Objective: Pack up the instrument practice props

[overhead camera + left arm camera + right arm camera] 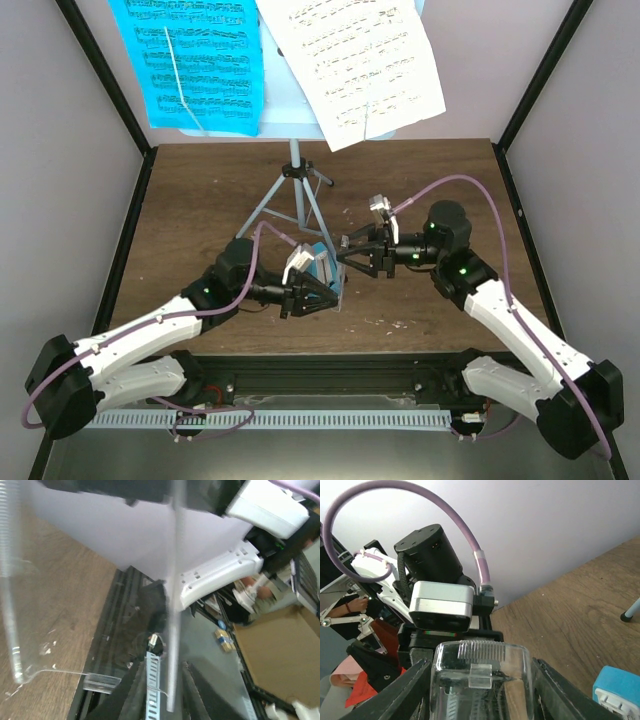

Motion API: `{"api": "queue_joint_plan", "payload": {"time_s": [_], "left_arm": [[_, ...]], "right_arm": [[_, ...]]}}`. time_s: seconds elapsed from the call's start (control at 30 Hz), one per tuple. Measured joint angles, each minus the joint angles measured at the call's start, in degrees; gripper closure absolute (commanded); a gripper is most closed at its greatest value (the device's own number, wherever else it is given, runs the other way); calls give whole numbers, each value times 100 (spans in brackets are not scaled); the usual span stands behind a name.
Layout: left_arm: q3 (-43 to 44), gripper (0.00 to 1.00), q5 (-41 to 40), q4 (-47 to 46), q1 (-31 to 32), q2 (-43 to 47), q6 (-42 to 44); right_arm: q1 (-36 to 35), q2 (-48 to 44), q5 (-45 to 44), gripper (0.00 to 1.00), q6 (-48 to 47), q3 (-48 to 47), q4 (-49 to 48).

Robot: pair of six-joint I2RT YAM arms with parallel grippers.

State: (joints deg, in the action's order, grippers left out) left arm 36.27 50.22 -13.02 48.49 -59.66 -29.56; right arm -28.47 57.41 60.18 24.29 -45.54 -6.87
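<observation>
**Two grippers meet at the metronome's clear cover**

The small teal pyramid-shaped metronome (pixel 320 262) stands on the brown wooden table (pixel 200 200), just in front of the tripod legs and between the two arms. In the right wrist view its teal body (pixel 617 692) shows at the lower right edge, beside the clear plastic cover (pixel 480 680) and not inside it.

The right gripper (pixel 345 255) reaches in from the right. Its wrist camera shows the jaws closed against the two sides of the cover, a rounded, ribbed shell with a small clear tab on its face.

The left gripper (pixel 328 296) points in from the left, its tips just near of the metronome. In its wrist view the black fingers (pixel 137 700) stand close together, with a thin clear edge of the cover (pixel 172 630) running between them. Whether they are pressing on that edge cannot be told.

Behind them the pale blue metal music stand (pixel 294 155) stands upright at the far side of the table. A cyan music sheet (pixel 190 60) lies on the left of its desk. A white music sheet (pixel 360 60) lies tilted on the right.
</observation>
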Motion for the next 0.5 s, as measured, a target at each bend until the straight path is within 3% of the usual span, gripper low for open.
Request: {"api": "queue_joint_plan", "payload": {"time_s": [0.1, 0.2, 0.37, 0.5], "left_arm": [[90, 38, -402, 356, -4, 20, 162], [170, 25, -833, 874, -85, 229, 282], [304, 18, -1064, 1709, -931, 778, 328], [994, 22, -898, 2417, -1722, 437, 435]], "right_arm": [[-2, -127, -131, 60, -120, 111, 15], [-28, -367, -520, 59, -332, 284, 52], [-188, -1010, -1392, 59, -640, 1043, -83], [-507, -1252, -2168, 58, -780, 1707, -424]]}}
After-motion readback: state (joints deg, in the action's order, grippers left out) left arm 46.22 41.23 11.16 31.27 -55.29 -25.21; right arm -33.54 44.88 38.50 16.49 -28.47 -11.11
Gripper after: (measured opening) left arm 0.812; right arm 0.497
